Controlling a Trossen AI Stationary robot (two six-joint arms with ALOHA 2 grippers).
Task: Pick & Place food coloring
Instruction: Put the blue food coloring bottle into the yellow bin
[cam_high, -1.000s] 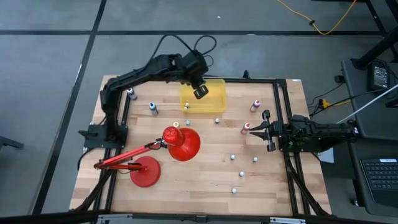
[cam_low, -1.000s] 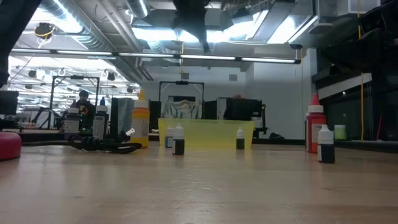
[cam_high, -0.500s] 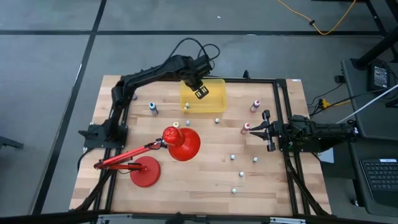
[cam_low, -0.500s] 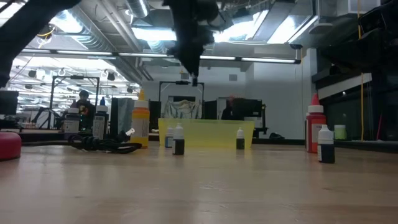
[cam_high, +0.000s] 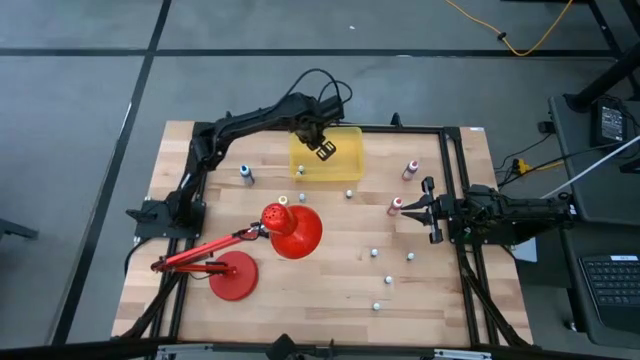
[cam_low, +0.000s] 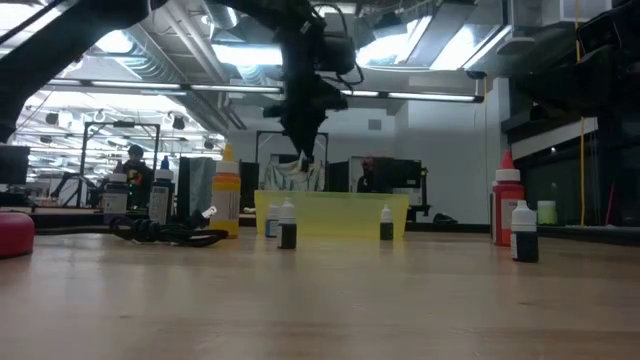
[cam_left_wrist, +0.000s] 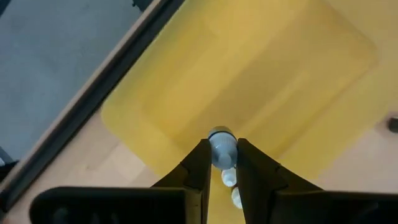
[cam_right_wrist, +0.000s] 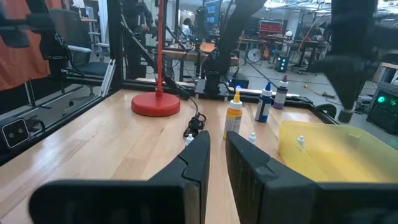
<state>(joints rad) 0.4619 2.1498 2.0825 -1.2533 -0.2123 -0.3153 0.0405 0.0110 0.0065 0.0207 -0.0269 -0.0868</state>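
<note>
Stretched across the far side of the tabletop (cam_high: 330, 290), the left arm has swung inward over the past second and now holds its claw (cam_high: 324, 151) above the translucent yellow bin (cam_high: 345, 165), lower than before, a sign the drop-off is likely near. The claw is clamped on a small pale-capped food coloring bottle (cam_left_wrist: 222, 147), hanging over the bin's floor. The right claw (cam_high: 430, 210) waits at the right edge, fingers together, empty. Other bottles (cam_high: 375, 253) stand scattered on the wood.

bright, even ceiling strip lights (cam_low: 300, 90), soft shadows, blurred dark tool fingers (cam_left_wrist: 198, 168) up close
</note>
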